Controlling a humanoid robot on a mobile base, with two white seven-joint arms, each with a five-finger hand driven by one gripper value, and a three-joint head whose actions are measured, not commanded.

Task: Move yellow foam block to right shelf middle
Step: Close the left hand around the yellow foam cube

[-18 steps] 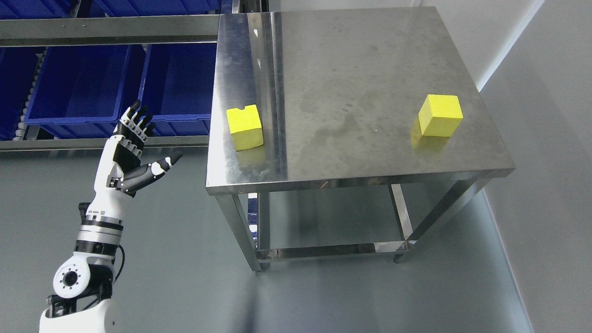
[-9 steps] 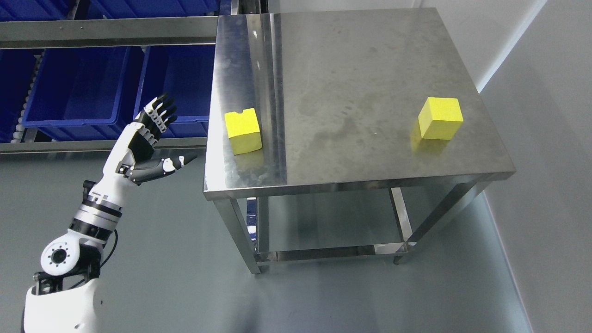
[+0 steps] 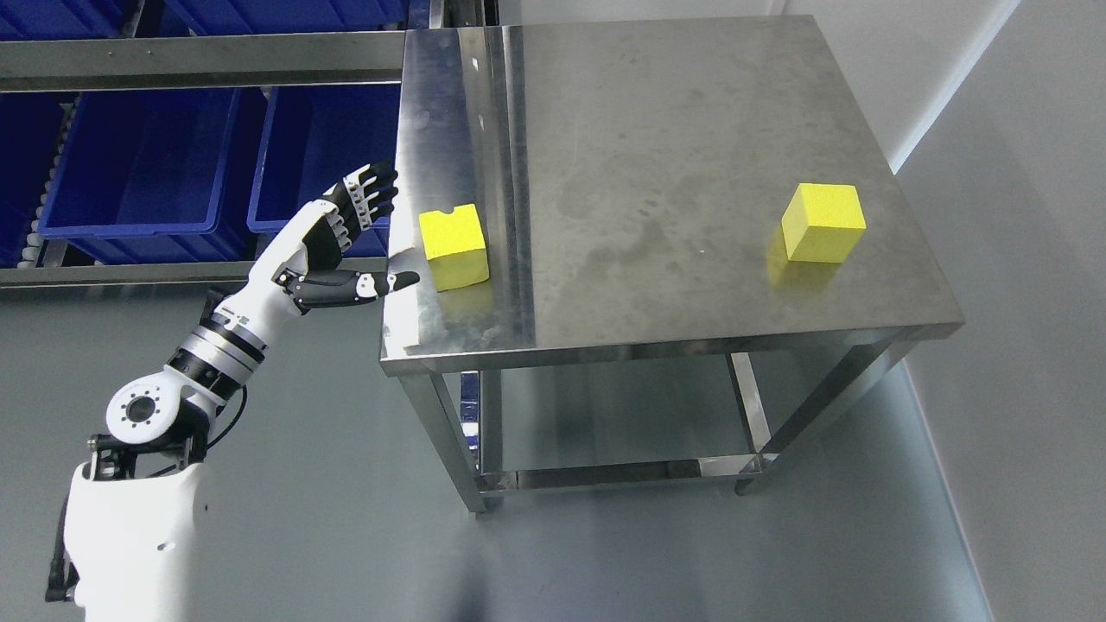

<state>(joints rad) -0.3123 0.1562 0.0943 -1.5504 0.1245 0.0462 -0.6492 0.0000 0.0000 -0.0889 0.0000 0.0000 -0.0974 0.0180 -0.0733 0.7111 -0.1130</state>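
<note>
The left hand [image 3: 341,246] is seen at the left edge of the brushed stainless-steel worktop [image 3: 674,173], its fingers spread and nothing held. Just beside its outstretched thumb, apart from it, a notched yellow foam block [image 3: 454,246] is set near the worktop's left edge. A second yellow foam cube [image 3: 823,221] is placed well apart, near the right edge. Blue plastic bins [image 3: 147,164] are lined on the rack to the left.

My left arm raised from lower left, wrist extended, left hand [image 3: 341,246] flat, fingers [image 3: 373,192] spread, thumb pointing rightward, holding nothing
</note>
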